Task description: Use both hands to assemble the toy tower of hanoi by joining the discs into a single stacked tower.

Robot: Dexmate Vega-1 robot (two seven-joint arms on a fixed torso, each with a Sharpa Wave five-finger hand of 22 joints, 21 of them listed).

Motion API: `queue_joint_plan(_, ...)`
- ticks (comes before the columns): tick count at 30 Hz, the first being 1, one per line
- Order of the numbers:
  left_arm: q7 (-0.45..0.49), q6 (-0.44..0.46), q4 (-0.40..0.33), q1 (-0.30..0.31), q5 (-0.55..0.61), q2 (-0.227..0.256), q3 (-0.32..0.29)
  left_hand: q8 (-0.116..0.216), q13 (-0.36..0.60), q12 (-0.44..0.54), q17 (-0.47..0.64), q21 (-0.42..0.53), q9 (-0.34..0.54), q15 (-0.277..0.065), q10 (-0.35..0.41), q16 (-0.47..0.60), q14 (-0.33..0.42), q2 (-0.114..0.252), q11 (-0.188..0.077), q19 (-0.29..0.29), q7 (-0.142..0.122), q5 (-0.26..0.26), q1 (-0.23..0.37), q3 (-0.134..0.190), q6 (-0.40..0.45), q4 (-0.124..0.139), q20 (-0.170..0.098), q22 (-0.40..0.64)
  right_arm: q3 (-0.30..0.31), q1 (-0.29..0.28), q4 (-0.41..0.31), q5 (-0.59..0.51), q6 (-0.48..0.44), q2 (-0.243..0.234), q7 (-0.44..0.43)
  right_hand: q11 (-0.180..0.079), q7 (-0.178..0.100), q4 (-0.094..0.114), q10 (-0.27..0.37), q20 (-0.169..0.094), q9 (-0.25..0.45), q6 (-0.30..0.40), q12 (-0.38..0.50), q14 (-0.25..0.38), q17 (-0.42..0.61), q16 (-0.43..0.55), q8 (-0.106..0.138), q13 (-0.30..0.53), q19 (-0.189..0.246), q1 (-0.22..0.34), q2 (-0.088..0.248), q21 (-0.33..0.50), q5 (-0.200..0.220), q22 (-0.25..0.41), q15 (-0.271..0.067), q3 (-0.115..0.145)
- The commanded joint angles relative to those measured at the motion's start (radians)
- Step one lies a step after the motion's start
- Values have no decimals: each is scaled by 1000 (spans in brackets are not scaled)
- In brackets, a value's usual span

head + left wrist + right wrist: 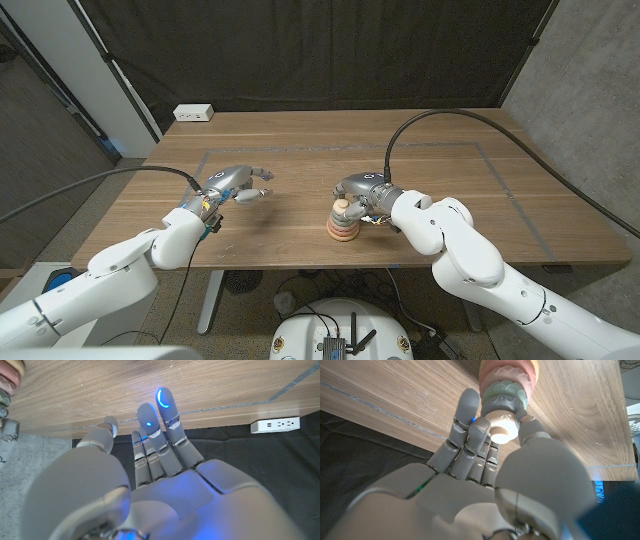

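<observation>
the tower [342,224] stood upright on the counter [430,190], directly under the right robot hand [357,191], which pinched its white top piece [501,427]; the left robot hand [236,184] hung open, well apart.

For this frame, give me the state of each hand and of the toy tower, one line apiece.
left hand: holds nothing, fingers apart, over the table.
right hand: fingers and thumb on the cream top piece of the tower.
tower: upright on the table, discs stacked, pink and green discs below the cream piece.
power strip: at the table's far left edge, nothing plugged in.
</observation>
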Motion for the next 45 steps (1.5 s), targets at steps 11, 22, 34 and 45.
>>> queue_joint_plan(11,2,8,-4,2,1,-1,4,8,3,7,3,9,3,-37,11,6,7,2,2,3,2,-2,-7,10,12,4,-99,2,17,-12,-9,-70,31,13,59,41,0,0,-86,-38,-14,-52,-6,-10,0,-20,-14,-35,-14,-34,-15,-12,-10,0,-5,-13)
queue_joint_plan(22,17,24,-9,10,-1,-15,-2,7,3,5,1,10,4,-37,10,5,4,4,2,3,2,-2,-9,13,14,3,-100,2,50,-49,-38,-97,32,20,46,44,-15,1,-108,-38,-20,-72,2,-21,-13,-44,-11,-59,-21,-49,-19,-18,-15,0,-6,-18)
queue_joint_plan(34,43,86,-19,-30,18,-69,45,-3,3,-7,3,10,3,-37,-23,9,4,-2,1,2,3,-2,-12,14,-16,1,-99,2,166,-169,-112,-83,-12,1,-59,-20,-31,-4,-61,-38,-4,2,28,-14,-13,-60,30,-79,-21,-52,3,-24,-12,1,-7,-11)
queue_joint_plan(45,74,162,-41,-100,85,-112,129,-7,2,-13,-1,5,3,-36,-47,5,-4,-10,1,-8,3,-2,-17,13,-37,1,-98,1,301,-324,-125,10,-38,-34,-286,-30,-33,-13,-27,-40,-1,10,40,8,0,-49,33,-77,-9,-30,27,-23,-4,2,-8,4)
